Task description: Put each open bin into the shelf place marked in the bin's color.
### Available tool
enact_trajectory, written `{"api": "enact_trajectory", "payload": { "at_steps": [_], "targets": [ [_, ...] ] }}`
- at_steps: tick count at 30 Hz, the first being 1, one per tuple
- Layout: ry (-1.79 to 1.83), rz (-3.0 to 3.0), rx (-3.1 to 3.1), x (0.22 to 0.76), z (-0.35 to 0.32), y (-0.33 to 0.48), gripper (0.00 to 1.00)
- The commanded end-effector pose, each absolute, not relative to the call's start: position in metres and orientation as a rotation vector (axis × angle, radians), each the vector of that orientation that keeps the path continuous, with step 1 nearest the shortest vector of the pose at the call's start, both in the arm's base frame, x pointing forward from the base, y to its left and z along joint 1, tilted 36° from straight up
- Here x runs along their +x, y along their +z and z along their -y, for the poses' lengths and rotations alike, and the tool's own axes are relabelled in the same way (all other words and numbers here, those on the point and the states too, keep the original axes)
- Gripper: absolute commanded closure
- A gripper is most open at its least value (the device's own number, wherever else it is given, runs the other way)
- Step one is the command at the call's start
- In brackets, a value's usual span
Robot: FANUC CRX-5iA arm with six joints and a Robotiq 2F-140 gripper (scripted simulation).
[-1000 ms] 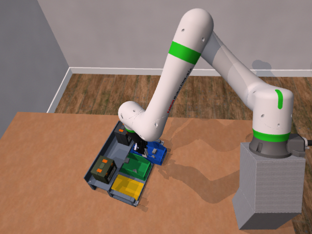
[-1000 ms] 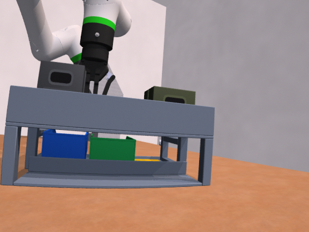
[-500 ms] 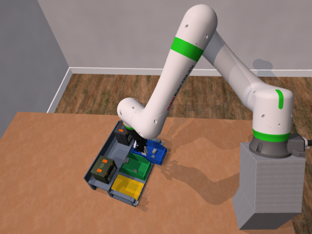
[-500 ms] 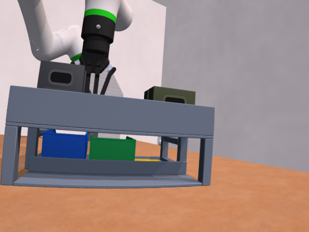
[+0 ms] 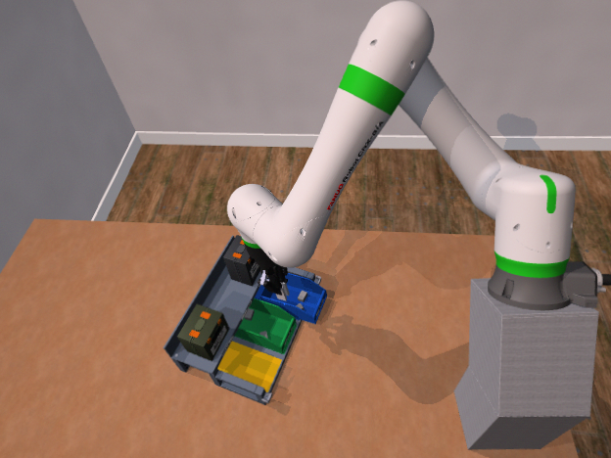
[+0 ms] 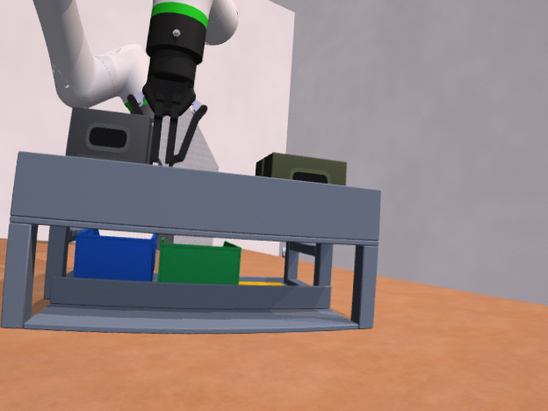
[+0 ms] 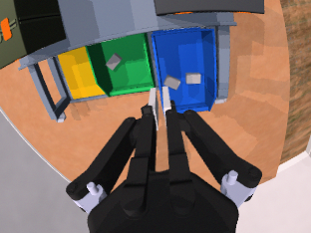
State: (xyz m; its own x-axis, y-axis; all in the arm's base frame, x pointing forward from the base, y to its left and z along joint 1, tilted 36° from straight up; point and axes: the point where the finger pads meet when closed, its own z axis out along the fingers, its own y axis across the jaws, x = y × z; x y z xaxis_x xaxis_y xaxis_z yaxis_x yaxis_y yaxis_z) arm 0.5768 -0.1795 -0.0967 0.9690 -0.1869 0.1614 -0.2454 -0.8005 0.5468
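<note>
three bins [image 6: 114, 255] side by side in shelf [image 6: 191, 200], two boxes [image 6: 108, 136] on top
</note>
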Motion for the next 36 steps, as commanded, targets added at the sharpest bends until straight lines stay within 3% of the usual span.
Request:
{"api": "enact_trajectory", "payload": {
  "at_steps": [1, 36],
  "targets": [
    [0.133, 0.303, 2.522, 0.576, 0.176, -0.093, 0.94],
    [0.133, 0.303, 2.522, 0.574, 0.164, -0.075, 0.94]
  ]
}}
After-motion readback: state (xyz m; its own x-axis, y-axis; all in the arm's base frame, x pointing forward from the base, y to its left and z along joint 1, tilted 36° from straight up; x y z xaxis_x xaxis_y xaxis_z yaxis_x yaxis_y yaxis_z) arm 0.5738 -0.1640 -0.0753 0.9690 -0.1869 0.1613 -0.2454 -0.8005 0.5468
